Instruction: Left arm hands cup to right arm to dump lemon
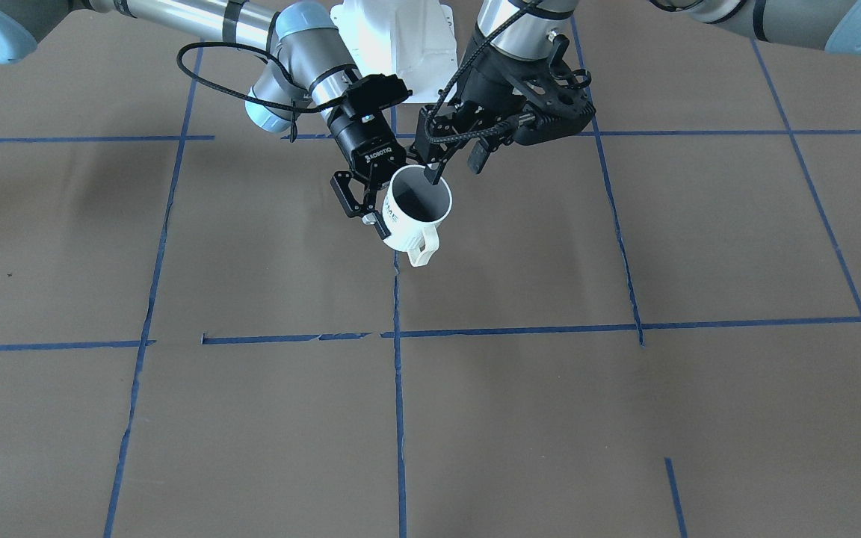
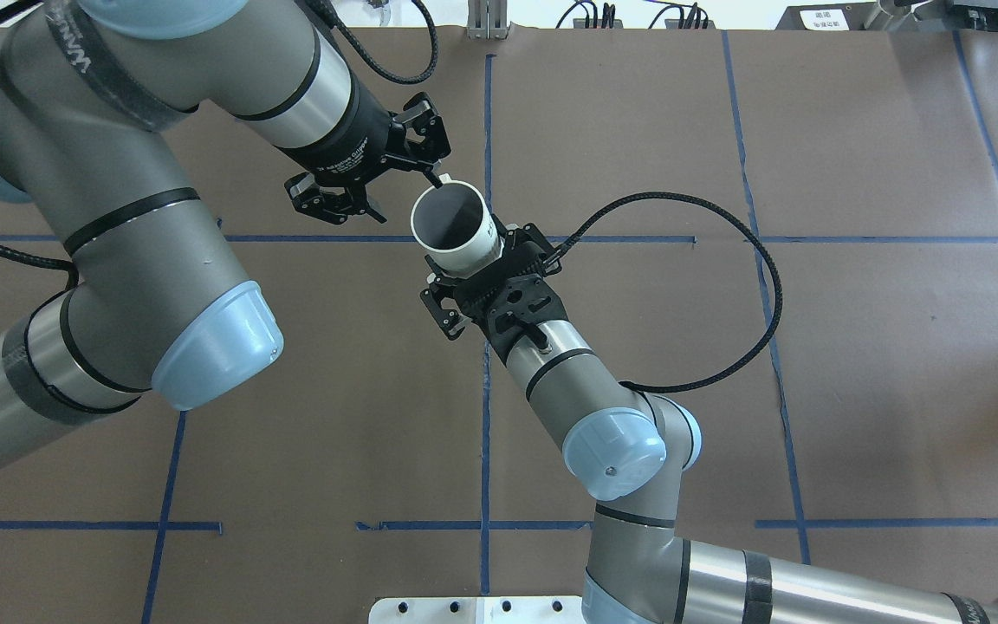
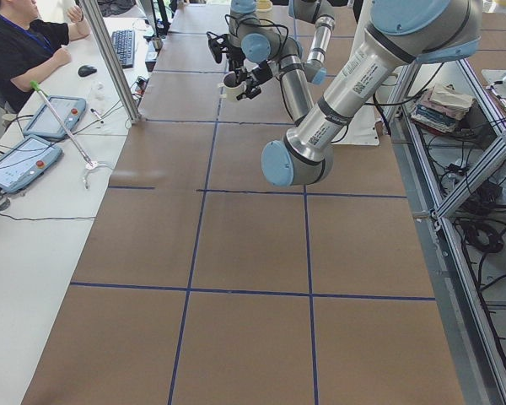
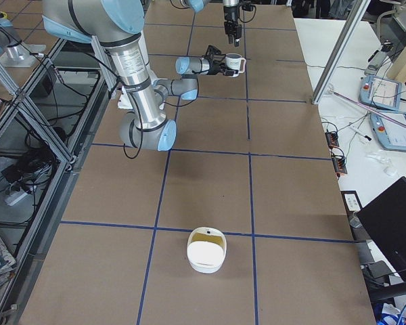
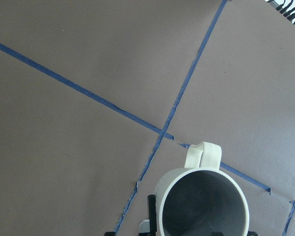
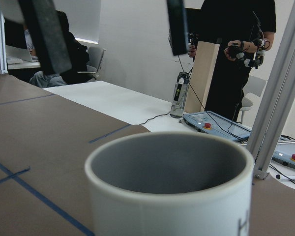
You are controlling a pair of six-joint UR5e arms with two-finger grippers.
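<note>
The white cup [image 1: 417, 213] with dark lettering and a grey inside stands upright above the brown table, its handle [image 1: 423, 250] toward the front camera. My right gripper [image 1: 399, 200], the ROBOTIQ one, reaches in level and is shut on the cup's body [image 2: 457, 232]; one finger is hidden behind the cup. My left gripper [image 1: 455, 169], the skeletal one, is open just above the rim, with one thin finger [image 1: 434, 176] over the opening. The left wrist view looks straight down into the cup [image 5: 204, 206]. No lemon shows inside it.
Brown table cover with a blue tape grid [image 1: 399, 336]. The white robot base [image 1: 393, 37] is behind the grippers. A white container with a yellowish inside [image 4: 206, 249] sits at the table's right end. Operators, tablets [image 3: 55, 114] and a metal post [image 3: 110, 59] line the far side.
</note>
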